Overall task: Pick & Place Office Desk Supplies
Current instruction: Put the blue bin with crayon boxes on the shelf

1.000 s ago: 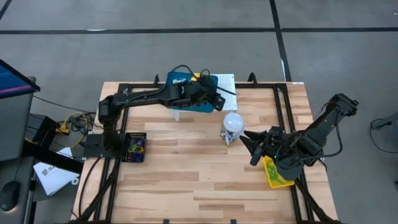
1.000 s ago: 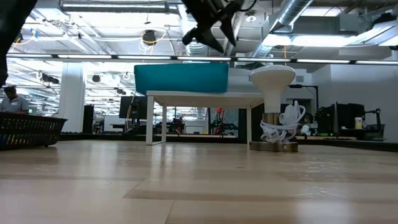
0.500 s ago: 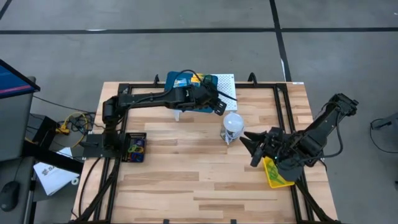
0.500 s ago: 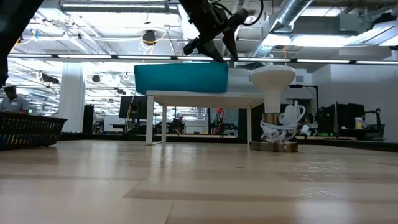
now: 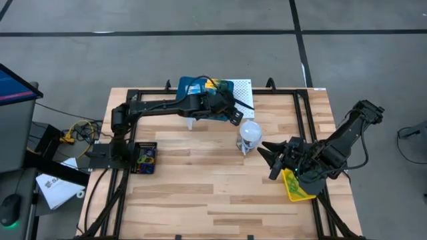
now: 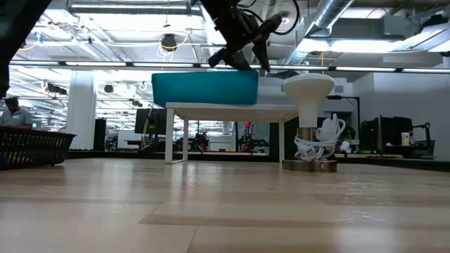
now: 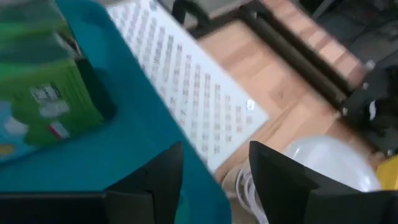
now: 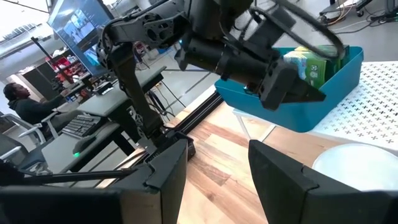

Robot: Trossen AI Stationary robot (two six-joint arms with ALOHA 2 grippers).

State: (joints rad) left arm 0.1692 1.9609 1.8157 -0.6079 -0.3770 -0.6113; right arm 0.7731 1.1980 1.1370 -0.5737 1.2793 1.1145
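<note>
Two dark six-joint arms, one at the left (image 5: 160, 105) of the overhead frame and one at the right (image 5: 340, 143). One teal plastic bin (image 5: 200, 100) at upper centre, raised on one small white table (image 6: 232, 112). One white perforated board (image 5: 241, 89) beside the bin. One white ball-shaped lamp (image 5: 249, 132) at centre, coiled white cord (image 6: 313, 147) at its base. One black wire basket (image 5: 145, 158) at the left, small coloured items inside too tangled to count. One yellow open bin with green items inside (image 5: 295, 185) at lower right. At least one green packet (image 7: 43, 93) inside the bin. One person (image 8: 28, 109) seated, left edge of the right wrist frame.
</note>
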